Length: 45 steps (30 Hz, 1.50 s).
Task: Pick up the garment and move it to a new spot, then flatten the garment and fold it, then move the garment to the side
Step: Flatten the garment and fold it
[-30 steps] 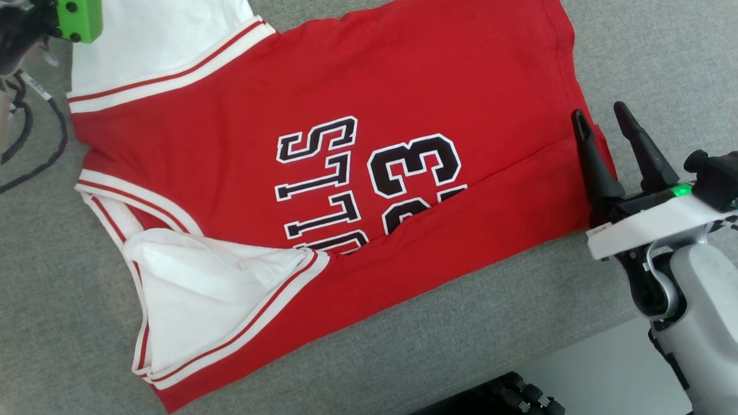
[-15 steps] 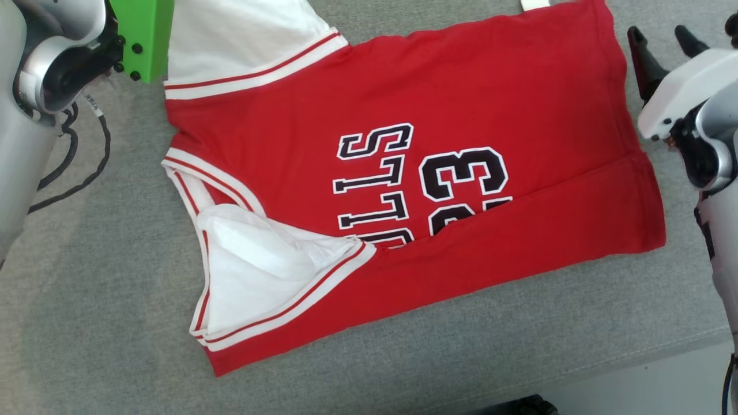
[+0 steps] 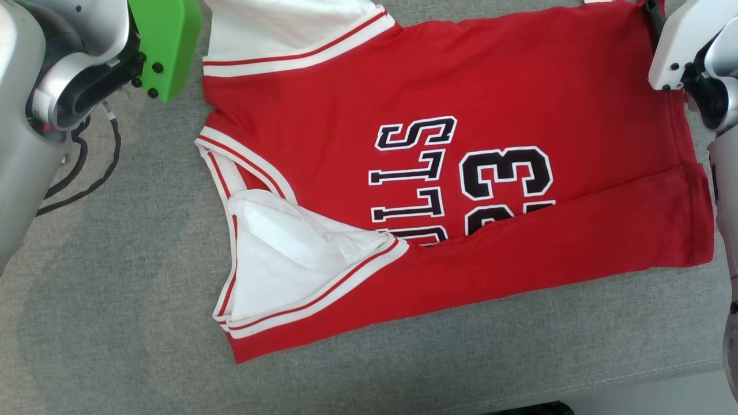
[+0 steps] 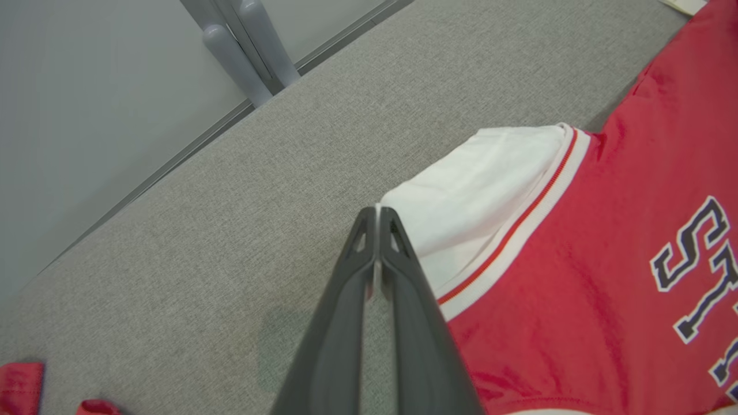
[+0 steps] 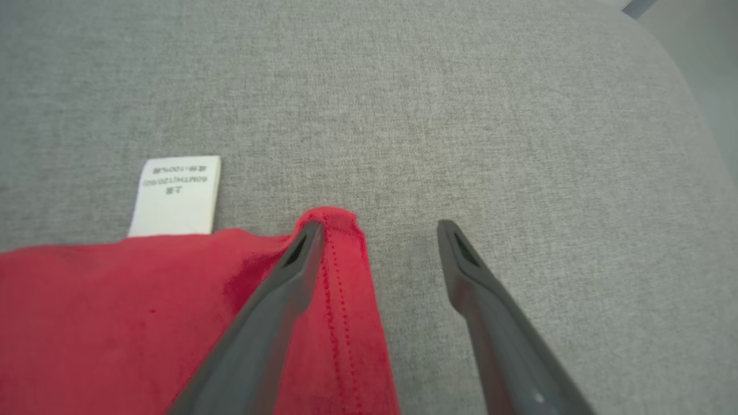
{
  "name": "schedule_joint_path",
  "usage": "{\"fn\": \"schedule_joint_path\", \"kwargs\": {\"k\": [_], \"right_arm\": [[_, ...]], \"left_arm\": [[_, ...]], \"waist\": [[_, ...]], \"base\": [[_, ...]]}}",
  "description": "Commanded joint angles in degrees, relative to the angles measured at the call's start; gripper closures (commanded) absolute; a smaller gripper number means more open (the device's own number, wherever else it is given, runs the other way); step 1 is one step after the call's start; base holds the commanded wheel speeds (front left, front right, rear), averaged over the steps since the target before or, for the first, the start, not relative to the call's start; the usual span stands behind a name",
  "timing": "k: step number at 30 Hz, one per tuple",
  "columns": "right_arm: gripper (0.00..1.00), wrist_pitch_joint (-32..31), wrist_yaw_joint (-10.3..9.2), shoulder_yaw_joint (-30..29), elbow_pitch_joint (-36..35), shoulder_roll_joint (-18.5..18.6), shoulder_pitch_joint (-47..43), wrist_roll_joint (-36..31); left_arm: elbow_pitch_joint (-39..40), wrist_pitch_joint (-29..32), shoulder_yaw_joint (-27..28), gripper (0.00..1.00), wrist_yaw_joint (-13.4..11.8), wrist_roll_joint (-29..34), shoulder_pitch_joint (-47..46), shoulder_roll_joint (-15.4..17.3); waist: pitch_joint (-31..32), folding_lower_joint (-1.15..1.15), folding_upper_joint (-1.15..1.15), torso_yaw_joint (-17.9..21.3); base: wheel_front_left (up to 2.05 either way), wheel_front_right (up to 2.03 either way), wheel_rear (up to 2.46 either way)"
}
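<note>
The garment (image 3: 461,86) is a red jersey with white sleeves and black lettering, lying flat on the grey cushion (image 3: 115,323) with its near side folded over. My left gripper (image 4: 377,212) is shut at the corner of the far white sleeve (image 4: 478,184), and a sliver of white cloth shows between its fingers. My right gripper (image 5: 380,230) is open at the far hem corner (image 5: 340,222). One finger rests over the red hem and the other hangs over bare cushion. The right arm's white wrist (image 3: 680,46) sits at the head view's top right.
A white care label (image 5: 176,196) sticks out from the hem beside the right gripper. A black cable (image 3: 86,173) hangs at the left by the left arm. The cushion's front edge (image 3: 634,374) runs along the lower right. Grey frame posts (image 4: 248,52) stand beyond the cushion.
The head camera has shifted, so the whole picture has slid. My right gripper has moved along the hem from its near part to the far corner. The left gripper stays shut at the sleeve.
</note>
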State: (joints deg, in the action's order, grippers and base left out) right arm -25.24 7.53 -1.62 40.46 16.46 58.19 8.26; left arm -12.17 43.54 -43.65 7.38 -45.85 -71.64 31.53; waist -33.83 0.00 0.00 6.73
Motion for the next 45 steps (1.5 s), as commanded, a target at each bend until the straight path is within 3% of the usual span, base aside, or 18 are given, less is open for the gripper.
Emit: {"fn": "schedule_joint_path", "kwargs": {"k": [1, 5, 6, 9, 11, 16, 18, 19, 29, 39, 45], "right_arm": [[0.0, -0.33, -0.09, 0.12, 0.19, -0.36, 0.87, -0.92], [0.0, -1.5, -0.09, 1.17, 0.48, -0.4, 1.04, -1.87], [0.05, -1.64, -0.09, 1.36, 0.49, -0.42, 1.15, -2.0], [0.45, -2.51, -0.09, 2.09, 0.37, -0.12, 1.18, -2.54], [0.55, -2.83, -0.09, 2.74, 0.12, 0.13, 1.13, -2.88], [0.64, -3.12, -0.09, 4.13, -0.72, 0.48, 1.28, -2.9], [0.82, -3.05, -0.09, 4.75, -1.12, 0.62, 1.4, -2.58], [1.0, -3.08, -0.09, 5.02, -1.3, 0.91, 1.45, -2.48], [1.0, -0.63, -0.09, 5.71, -3.76, 2.83, 1.35, 0.98], [1.0, 5.41, -0.1, 1.13, -5.38, 4.6, 2.4, 4.87], [1.0, 7.35, -0.1, -0.84, -6.43, 4.81, 0.07, 10.57]], "left_arm": [[0.34, -0.08, -0.22, 1.0, 0.14, -0.08, -0.42, 0.67], [0.44, -0.27, -0.41, 1.0, 0.14, -0.05, -0.31, 1.04], [0.41, -0.29, -0.41, 1.0, 0.14, -0.1, -0.28, 1.12], [0.4, -0.37, -0.42, 1.0, 0.11, -0.15, -0.26, 1.41], [0.44, -0.38, -0.44, 1.0, 0.06, -0.2, -0.25, 1.46], [0.45, -0.41, -0.48, 1.0, -0.13, -0.31, -0.36, 1.52], [0.34, -0.5, -0.52, 1.0, -0.12, -0.3, -0.39, 1.6], [0.34, -0.71, -0.53, 1.0, -0.11, -0.14, -0.48, 1.65], [0.26, -5.43, -0.46, 1.0, 0.03, 1.46, -1.56, 2.23], [-1.03, -16.14, -0.59, 1.0, 0.1, 2.87, -5.15, 1.75], [-0.85, -17.83, -1.28, 1.0, 0.11, -0.12, -3.76, 1.6]], "waist": [[-0.28, 0.0, 0.0, -0.29], [-0.39, 0.0, 0.0, -0.4], [-0.42, 0.0, 0.0, -0.42], [-0.55, 0.0, 0.0, -0.45], [-0.6, 0.0, 0.0, -0.46], [-0.74, 0.0, 0.0, -0.45], [-0.74, 0.0, 0.0, -0.45], [-0.75, 0.0, 0.0, -0.47], [-0.77, 0.0, 0.0, -0.97], [-0.7, 0.0, 0.0, -2.09], [0.41, 0.0, 0.0, -2.95]], "base": [[0.0, 0.0, 0.0], [0.0, 0.0, 0.0], [0.0, 0.0, 0.0], [0.0, 0.0, 0.0], [0.0, 0.0, 0.0], [0.0, 0.0, 0.0], [0.0, 0.0, 0.0], [0.0, 0.0, 0.0], [0.0, 0.0, 0.0], [0.0, 0.0, 0.0], [0.0, 0.0, 0.0]]}}
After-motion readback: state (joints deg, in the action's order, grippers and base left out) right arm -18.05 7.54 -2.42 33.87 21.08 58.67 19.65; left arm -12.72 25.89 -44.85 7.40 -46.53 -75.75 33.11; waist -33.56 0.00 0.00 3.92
